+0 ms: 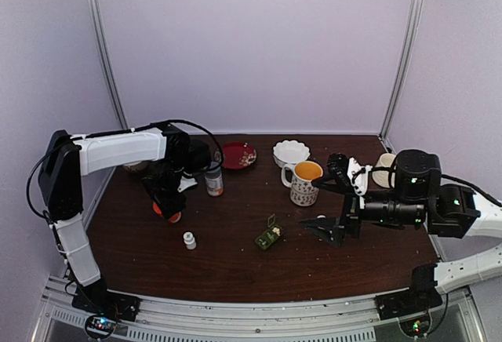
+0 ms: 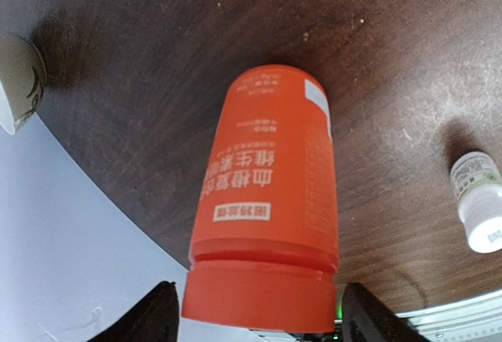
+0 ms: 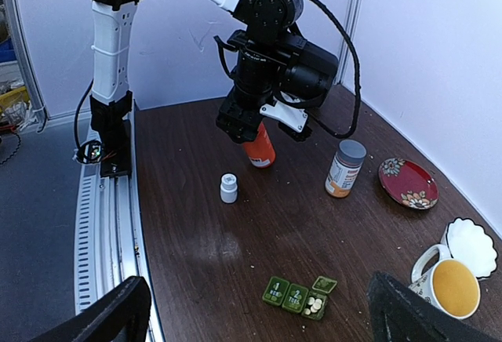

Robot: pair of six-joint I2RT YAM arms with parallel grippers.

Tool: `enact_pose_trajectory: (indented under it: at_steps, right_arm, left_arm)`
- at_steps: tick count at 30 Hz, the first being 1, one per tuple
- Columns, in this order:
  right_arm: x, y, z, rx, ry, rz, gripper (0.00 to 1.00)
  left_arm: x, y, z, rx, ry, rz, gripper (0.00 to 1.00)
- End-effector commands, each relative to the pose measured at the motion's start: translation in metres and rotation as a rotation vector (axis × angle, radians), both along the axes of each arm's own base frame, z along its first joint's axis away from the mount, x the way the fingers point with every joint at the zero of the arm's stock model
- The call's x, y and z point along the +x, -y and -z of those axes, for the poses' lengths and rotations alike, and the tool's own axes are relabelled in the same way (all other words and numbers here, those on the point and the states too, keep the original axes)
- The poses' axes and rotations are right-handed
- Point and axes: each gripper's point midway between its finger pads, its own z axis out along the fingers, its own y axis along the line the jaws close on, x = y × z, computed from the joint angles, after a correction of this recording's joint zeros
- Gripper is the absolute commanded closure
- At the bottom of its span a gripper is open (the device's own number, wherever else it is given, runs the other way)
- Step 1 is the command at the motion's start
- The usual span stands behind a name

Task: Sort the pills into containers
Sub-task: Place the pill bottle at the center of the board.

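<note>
My left claw (image 2: 263, 314) straddles the cap of an orange bottle (image 2: 271, 201), left of centre in the overhead view; I cannot tell whether it grips. My right claw (image 3: 263, 311) hangs wide and empty near the green pill box (image 3: 296, 296), which holds white pills (image 3: 314, 306) in its open compartment. I judge I am fetching pills; next comes a firm, steady hold on that bottle

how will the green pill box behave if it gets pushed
Pill box looks low, flat and small, so it would probably slide on the smooth table rather than tip. It likely weighs little and may skid or spin from a light nudge. One lid is open, leaving loose pills exposed, so a jolt could bounce them out.
</note>
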Motion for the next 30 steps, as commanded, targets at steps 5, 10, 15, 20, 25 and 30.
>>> enact_pose_trajectory:
  at_steps: [5,10,15,20,25,30]
  right_arm:
    - [0.003,-0.003,0.005,-0.007,0.009,0.003,0.0]
    - [0.011,-0.006,0.015,-0.048,-0.02,0.042,0.0]
    - [0.02,-0.01,0.028,-0.077,-0.062,0.092,0.0]
    - [0.03,-0.014,0.048,-0.101,-0.136,0.16,0.0]
    - [0.063,-0.008,0.061,-0.12,-0.272,0.379,0.0]
    - [0.08,-0.015,0.073,-0.118,-0.34,0.452,0.18]
  left_arm:
    - [0.017,0.003,-0.02,0.009,0.09,-0.019,0.2]
    - [0.025,0.012,-0.033,-0.05,0.144,-0.018,0.13]
    - [0.029,0.017,-0.057,-0.123,0.221,-0.033,0.12]
    - [0.025,0.042,-0.087,-0.275,0.315,-0.033,0.21]
    - [0.006,0.095,-0.116,-0.549,0.403,0.003,0.31]
    - [-0.017,0.164,-0.112,-0.832,0.391,0.028,0.39]
